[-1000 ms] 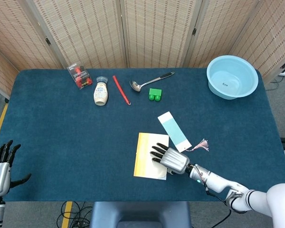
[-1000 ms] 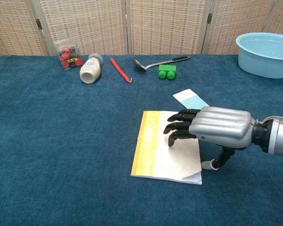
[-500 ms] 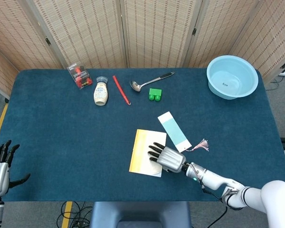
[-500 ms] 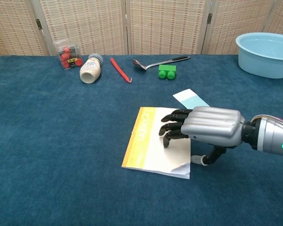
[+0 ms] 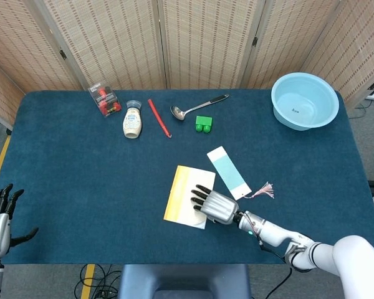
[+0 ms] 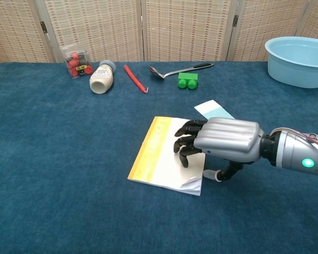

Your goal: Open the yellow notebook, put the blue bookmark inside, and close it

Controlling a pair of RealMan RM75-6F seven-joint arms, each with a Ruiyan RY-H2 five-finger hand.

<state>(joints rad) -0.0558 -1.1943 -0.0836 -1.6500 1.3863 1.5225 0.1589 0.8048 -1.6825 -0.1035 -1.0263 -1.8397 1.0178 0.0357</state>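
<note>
Blue cloth (image 5: 81,180): yellow notebook (image 6: 159,153) is pressed by the empty, half-curled right hand (image 6: 222,140); it could get shoved instead of opened.

No legible text; marks on basin (image 5: 294,109), bottle (image 5: 133,122) unreadable.

**Screens behind a blue-topped table**

We see a table (image 5: 68,168) covered in dark blue cloth, backed by folding screens (image 5: 206,40) of woven tan panels in pale frames. Grey floor (image 5: 371,146) shows at the right, and cables (image 5: 90,280) trail below the table's front.
</note>
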